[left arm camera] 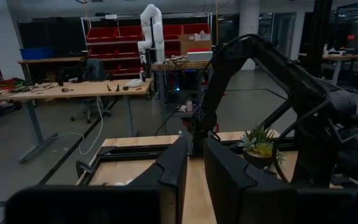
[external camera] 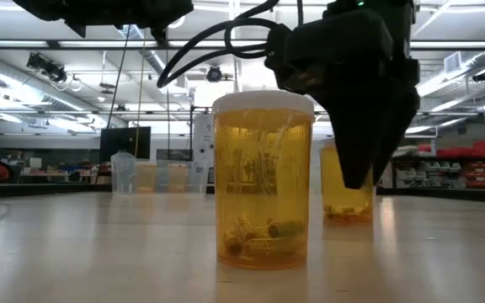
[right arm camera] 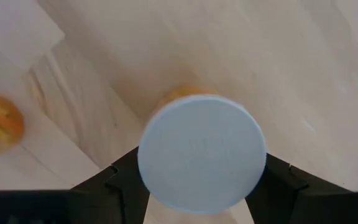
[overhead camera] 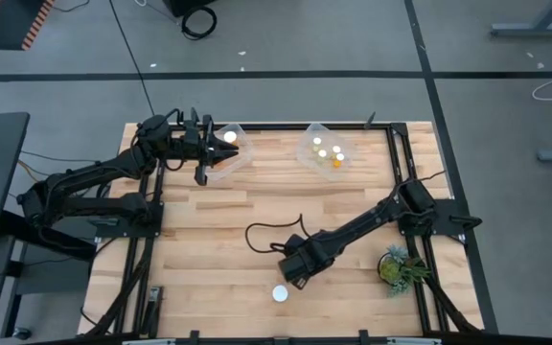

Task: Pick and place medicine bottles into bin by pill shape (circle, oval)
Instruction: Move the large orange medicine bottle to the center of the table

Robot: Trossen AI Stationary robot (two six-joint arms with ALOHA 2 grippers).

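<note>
**Two arms at work, one bottle framed near the front edge**

One wooden counter (overhead camera: 218,240) carries everything here. The left arm (overhead camera: 84,182) reaches to the far side, and its gripper (left arm camera: 194,149) hovers over the left clear plastic bin (overhead camera: 241,158). Its fingers are drawn almost together, leaving only a slim gap, and we see nothing between them. The right arm (overhead camera: 372,220) stretches diagonally toward the near edge. Its gripper (right arm camera: 199,171) is lowered over a standing medicine bottle (external camera: 262,181), with fingers spread on either side of the white cap. From the low view one dark finger hangs down past cap height beside the bottle. We cannot tell whether either finger touches it.

Both bins sit at the far edge, a little apart. The left one shows a single white cap (overhead camera: 229,136) just beside the left gripper's tip. The right bin (overhead camera: 307,134) holds several capped bottles (overhead camera: 322,153) clustered together.

A small green plant (overhead camera: 401,266) stands near the right edge of the counter, beside the right arm's base.

The framed bottle is upright and amber, partly hidden by the right gripper in the low view. A second amber bottle (external camera: 348,198) stands on the counter in front of it, with oblong pills lying at its bottom.
</note>
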